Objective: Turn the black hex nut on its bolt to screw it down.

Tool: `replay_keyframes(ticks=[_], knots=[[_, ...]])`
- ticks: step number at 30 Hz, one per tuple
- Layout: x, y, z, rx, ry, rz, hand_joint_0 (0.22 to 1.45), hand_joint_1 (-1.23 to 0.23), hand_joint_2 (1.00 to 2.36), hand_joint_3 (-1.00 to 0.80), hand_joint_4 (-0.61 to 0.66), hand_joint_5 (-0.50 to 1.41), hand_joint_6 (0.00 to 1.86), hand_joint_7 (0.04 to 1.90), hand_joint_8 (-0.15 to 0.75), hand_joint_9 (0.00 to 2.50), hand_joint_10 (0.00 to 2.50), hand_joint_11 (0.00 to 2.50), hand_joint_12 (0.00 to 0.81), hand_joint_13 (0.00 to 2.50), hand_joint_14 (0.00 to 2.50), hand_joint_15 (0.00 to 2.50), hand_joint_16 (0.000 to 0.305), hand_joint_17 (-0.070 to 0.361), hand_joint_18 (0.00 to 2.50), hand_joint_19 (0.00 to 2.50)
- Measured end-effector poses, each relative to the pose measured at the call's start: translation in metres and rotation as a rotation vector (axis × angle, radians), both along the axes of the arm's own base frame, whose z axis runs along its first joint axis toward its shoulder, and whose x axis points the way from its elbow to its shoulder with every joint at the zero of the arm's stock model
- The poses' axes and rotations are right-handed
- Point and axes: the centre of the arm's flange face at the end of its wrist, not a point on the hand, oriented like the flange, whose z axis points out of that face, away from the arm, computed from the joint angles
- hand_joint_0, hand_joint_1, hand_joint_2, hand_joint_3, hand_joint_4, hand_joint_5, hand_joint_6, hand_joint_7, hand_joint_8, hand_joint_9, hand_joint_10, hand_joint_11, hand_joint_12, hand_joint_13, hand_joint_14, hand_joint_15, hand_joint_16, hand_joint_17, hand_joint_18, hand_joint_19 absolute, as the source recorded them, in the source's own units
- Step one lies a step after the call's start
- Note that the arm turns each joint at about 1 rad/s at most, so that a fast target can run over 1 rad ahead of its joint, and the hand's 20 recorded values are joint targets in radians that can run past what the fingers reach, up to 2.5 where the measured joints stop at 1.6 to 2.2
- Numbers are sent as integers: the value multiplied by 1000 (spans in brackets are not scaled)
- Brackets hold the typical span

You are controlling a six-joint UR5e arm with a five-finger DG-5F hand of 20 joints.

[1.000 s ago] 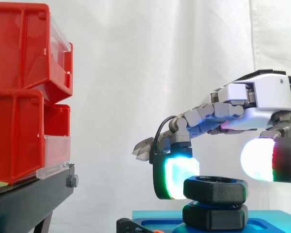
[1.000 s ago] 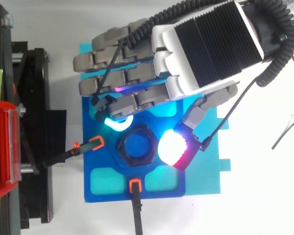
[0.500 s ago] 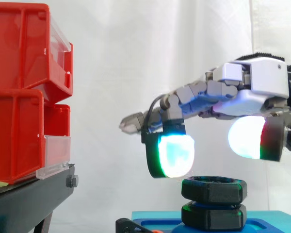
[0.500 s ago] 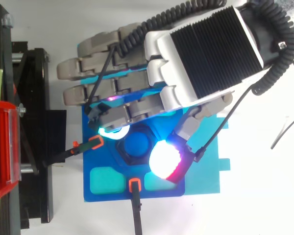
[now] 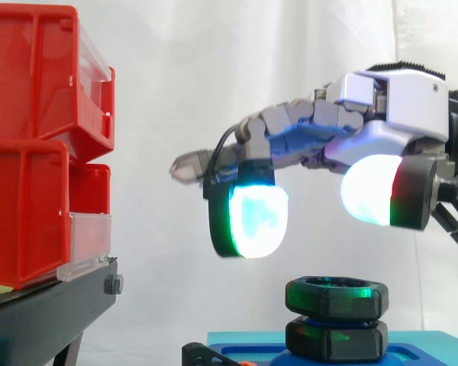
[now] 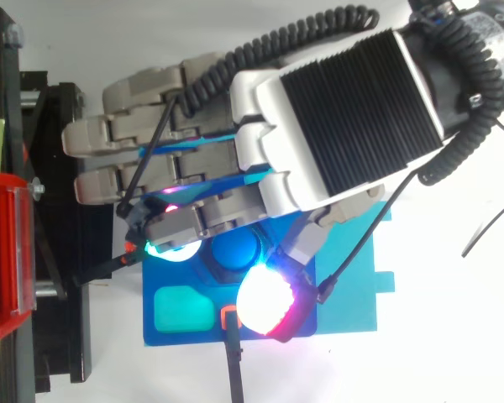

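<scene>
Two black hex shapes stack low in the side view: the black hex nut [image 5: 336, 297] sits on a lower hex piece [image 5: 336, 339] on the blue fixture [image 5: 420, 341], and the top view shows the blue bolt [image 6: 235, 250]. Above the nut and clear of it hangs the hand [image 5: 401, 114], its glowing pads [image 5: 256, 221] spread wide, holding nothing. Further left, red bins [image 5: 30, 145] sit on a black stand [image 5: 46, 320], with the white curtain [image 5: 214, 76] behind.

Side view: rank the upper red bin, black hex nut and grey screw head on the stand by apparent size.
1. Upper red plastic bin.
2. Black hex nut.
3. Small grey screw head.
</scene>
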Motion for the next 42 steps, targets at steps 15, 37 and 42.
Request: replay_keyframes(ticks=[15,37,42], knots=[[8,23,-27,4,43,13,481,-299,1000,-500,142,-81,502,1238,176,360,0,0,333,280,0,0,57,128,242,328],[9,47,-30,10,75,15,483,-285,1000,-500,115,-94,630,1173,180,369,0,0,331,287,0,0,56,125,247,325],[9,47,-31,9,79,17,484,-283,1000,-500,128,-95,636,1158,181,371,0,0,331,287,0,0,56,125,246,325]])
